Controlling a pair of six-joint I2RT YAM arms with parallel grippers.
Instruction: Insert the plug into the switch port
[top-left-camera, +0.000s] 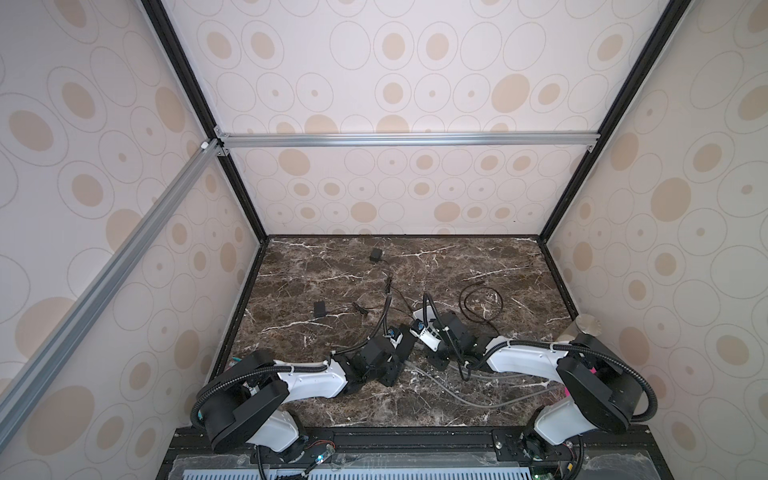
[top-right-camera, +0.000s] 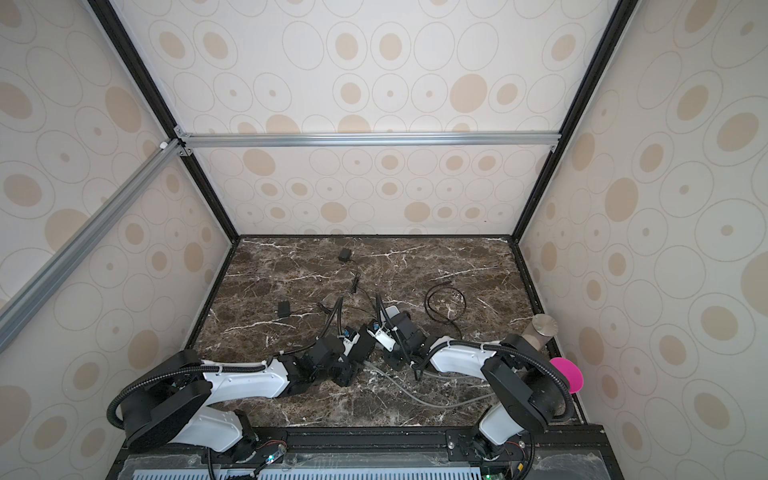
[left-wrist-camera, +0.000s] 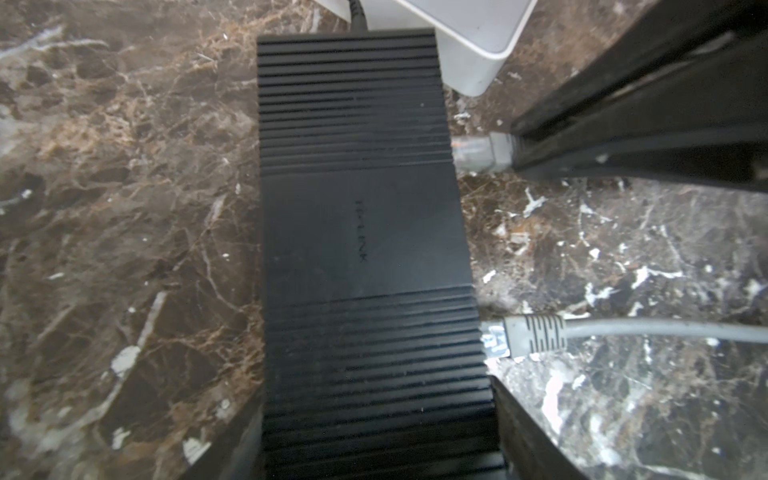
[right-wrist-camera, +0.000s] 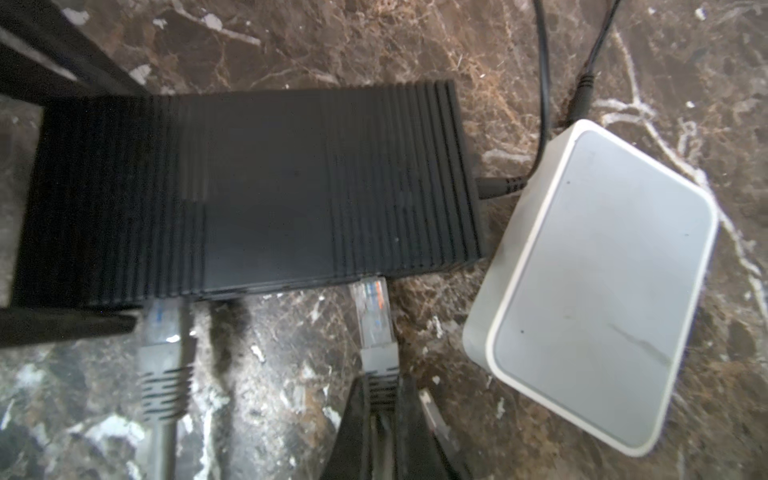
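Note:
A black ribbed switch (left-wrist-camera: 361, 232) lies flat on the marble, and my left gripper (left-wrist-camera: 374, 399) is shut on its near end, one finger against each long side. My right gripper (right-wrist-camera: 380, 386) is shut on the grey boot of the plug (right-wrist-camera: 370, 307). The plug's clear tip touches the switch's port side (left-wrist-camera: 469, 151), and most of its clear body shows outside. I cannot tell how deep the tip sits. In both top views the two grippers meet at mid-table, left (top-left-camera: 401, 349) and right (top-left-camera: 438, 357), and they largely cover the switch.
A second grey cable (right-wrist-camera: 162, 332) sits in a port near the left fingers. A white box (right-wrist-camera: 594, 282) lies off the switch's far end. Two black adapters (top-left-camera: 376, 254) (top-left-camera: 320, 308), a coiled black cable (top-left-camera: 480, 303) and a metal cylinder (top-left-camera: 586, 326) lie further back.

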